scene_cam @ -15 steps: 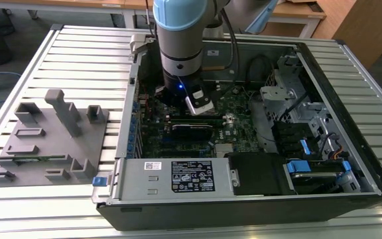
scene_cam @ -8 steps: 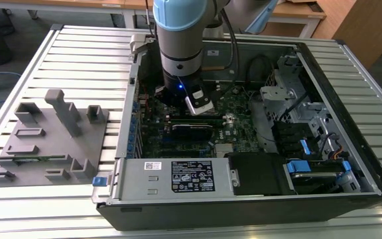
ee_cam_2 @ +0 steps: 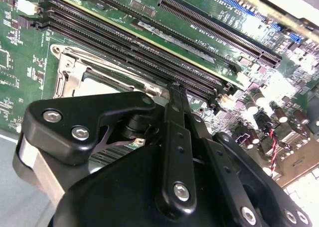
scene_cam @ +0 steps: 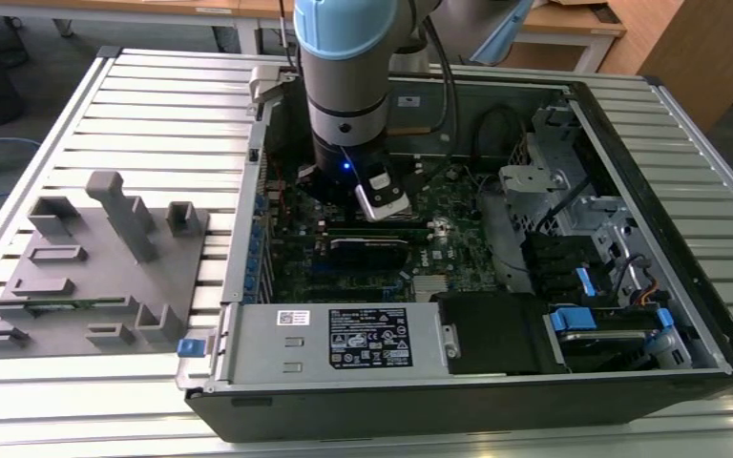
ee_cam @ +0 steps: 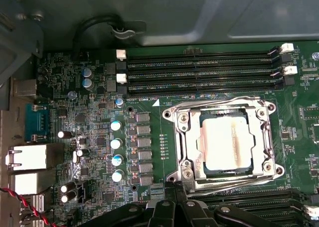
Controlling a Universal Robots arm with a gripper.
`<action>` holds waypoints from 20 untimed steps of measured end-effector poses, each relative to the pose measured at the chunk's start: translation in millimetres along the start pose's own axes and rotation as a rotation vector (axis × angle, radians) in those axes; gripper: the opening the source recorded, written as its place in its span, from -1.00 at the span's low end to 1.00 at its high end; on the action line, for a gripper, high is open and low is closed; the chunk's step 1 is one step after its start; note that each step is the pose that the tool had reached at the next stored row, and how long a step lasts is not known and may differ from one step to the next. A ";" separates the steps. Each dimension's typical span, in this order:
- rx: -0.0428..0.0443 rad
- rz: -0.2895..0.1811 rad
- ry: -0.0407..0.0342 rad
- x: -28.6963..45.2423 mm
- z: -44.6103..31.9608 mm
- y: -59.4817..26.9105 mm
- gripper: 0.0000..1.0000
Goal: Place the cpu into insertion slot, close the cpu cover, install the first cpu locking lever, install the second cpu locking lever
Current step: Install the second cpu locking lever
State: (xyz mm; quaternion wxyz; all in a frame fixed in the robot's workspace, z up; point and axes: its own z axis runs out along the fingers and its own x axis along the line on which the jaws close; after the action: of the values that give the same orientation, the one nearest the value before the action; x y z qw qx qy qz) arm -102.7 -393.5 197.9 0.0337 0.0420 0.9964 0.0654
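Hovering low inside the open black computer case (scene_cam: 494, 401), the black hand (ee_cam_2: 174, 90) sits over the green circuit board (ee_cam: 94, 132); its fingers are together. Just beside its tip: the small square socket with silvery metal rim (ee_cam: 182, 160), holding the flat square chip with dull grey metal top (ee_cam: 228, 143). The thin silvery metal frame (ee_cam: 224, 107) lies around the chip. Long black memory slots (ee_cam: 199, 70) run alongside. Case rests on a slatted metal desk (scene_cam: 99, 105).
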 end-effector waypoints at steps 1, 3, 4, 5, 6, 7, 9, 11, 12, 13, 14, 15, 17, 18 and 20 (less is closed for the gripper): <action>0.0000 0.000 0.0000 0.0 -0.5 0.0 -0.79; 0.0001 0.000 0.0001 -0.2 -2.5 0.4 -0.79; 0.0000 0.000 0.0000 -0.2 -3.7 0.5 -0.79; 0.0001 0.000 0.0000 -0.3 -5.0 0.7 -0.79; 0.0000 0.000 0.0000 -0.4 -6.2 0.9 -0.79; 0.0001 0.000 0.0001 -0.4 -7.0 1.0 -0.79; -0.0028 0.000 0.0002 -0.5 -7.1 0.8 -0.79; -0.0172 0.001 0.0015 -0.5 -7.3 0.3 -0.79; -0.0283 0.002 0.0023 -0.5 -7.4 0.0 -0.79; -0.0391 0.003 0.0033 -0.6 -7.4 -0.4 -0.79; -0.0483 0.004 0.0040 -0.6 -7.5 -0.8 -0.79; -0.0547 0.004 0.0045 -0.6 -7.5 -1.2 -0.79; -0.0621 0.005 0.0050 -0.7 -7.6 -2.2 -0.79; -0.0663 0.005 0.0054 -0.8 -7.7 -2.8 -0.79; -0.0713 0.005 0.0057 -0.9 -7.8 -4.4 -0.79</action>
State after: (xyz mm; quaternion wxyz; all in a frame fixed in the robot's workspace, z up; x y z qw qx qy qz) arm -102.7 -398.9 205.1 0.0322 0.0431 0.9934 0.1011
